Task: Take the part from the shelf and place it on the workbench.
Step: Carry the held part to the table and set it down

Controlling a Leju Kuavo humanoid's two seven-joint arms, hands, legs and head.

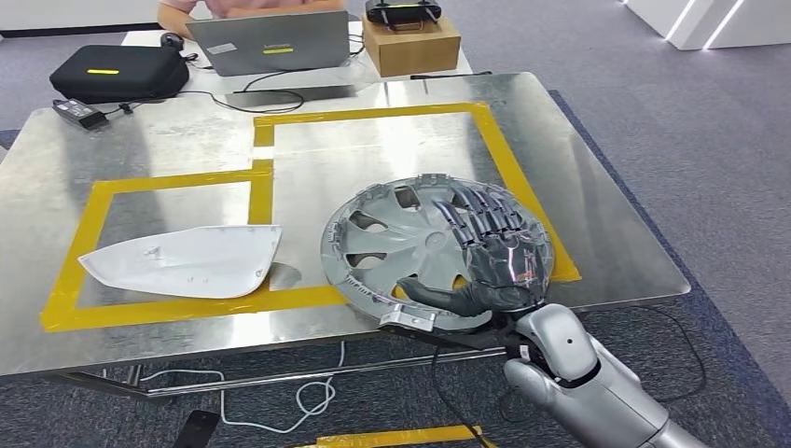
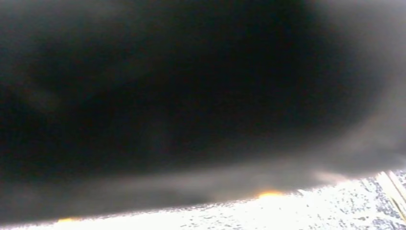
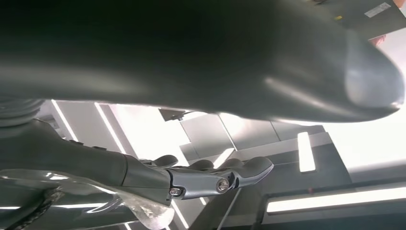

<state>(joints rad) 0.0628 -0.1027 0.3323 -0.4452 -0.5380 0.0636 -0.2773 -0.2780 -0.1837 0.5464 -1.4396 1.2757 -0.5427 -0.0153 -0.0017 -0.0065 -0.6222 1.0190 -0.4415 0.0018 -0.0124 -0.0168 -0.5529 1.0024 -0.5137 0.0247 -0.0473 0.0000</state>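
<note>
The right arm (image 1: pixel 583 378) comes in from the lower right of the head view, silver and bent up at the wrist, and the right hand (image 1: pixel 494 257) lies over the near right part of a grey wheel cover (image 1: pixel 410 245). Its dark fingers (image 1: pixel 480 213) stretch flat across the cover's inner face toward the hub, while the thumb (image 1: pixel 438 299) stretches left over the near part — so the hand lies open on top of the wheel cover, not gripping it. In the right wrist view the fingers show beneath the thumb's wide grey surface (image 3: pixel 191 57), which spans the picture above them. The wheel cover rests on the tabletop (image 1: pixel 168 140), a sheet of bright metal, with its near edge reaching out over the tabletop's front edge and its far part inside a rectangle of yellow tape (image 1: pixel 373 114). To the left, well apart from the cover, a white curved panel (image 1: pixel 187 261) lies flat inside a second, smaller taped rectangle. The left wrist view is dark and blurred, with a strip of pale speckled floor along one edge; whether the left hand's fingers are spread or closed cannot be told. Beyond the tabletop stand a black case (image 1: pixel 117 73), a grey laptop (image 1: pixel 280 42) and a cardboard box (image 1: pixel 410 45), with a person's arm (image 1: pixel 187 9) at the far edge.
</note>
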